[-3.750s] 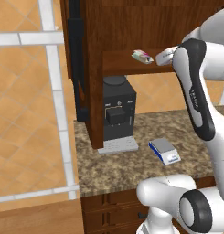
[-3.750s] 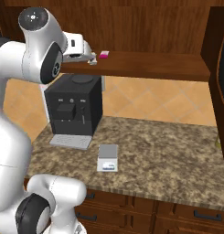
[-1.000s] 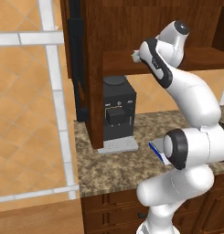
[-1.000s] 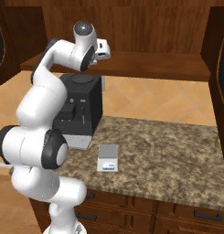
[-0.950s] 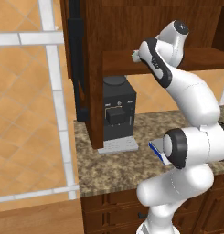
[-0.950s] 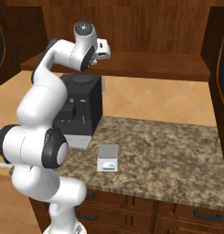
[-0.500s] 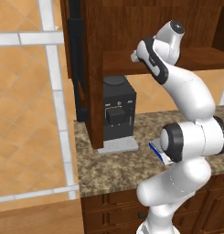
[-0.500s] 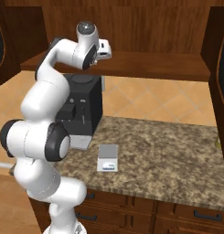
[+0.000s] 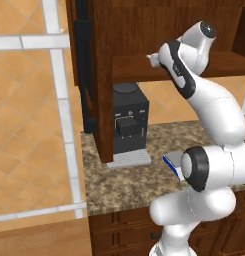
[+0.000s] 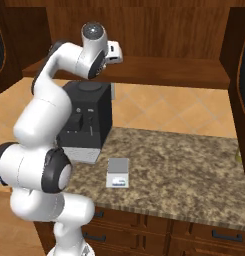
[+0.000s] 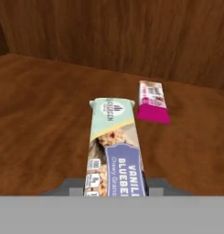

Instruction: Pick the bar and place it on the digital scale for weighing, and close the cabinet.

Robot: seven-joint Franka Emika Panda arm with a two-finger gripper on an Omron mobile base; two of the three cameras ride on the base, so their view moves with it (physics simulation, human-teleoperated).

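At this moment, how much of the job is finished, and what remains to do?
Done: the arm has reached the cabinet shelf, and the claw is shut on the bar. In hand: the bar, lifted off the shelf. Left: carry it down to the digital scale, whose plate is bare, then close the cabinet door, which stands open.

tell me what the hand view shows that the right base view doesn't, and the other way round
Hand view alone: the bar held lengthwise above the wooden shelf, its near end running down between the pincer's tips, and the smaller pink-and-white item just beyond it to the right, apart from it.

Right base view alone: the digital scale on the granite counter, nothing on its plate, beside the black coffee machine, with the arm reaching up to the shelf.

Both: the brown cabinet shelf and its wooden back wall.
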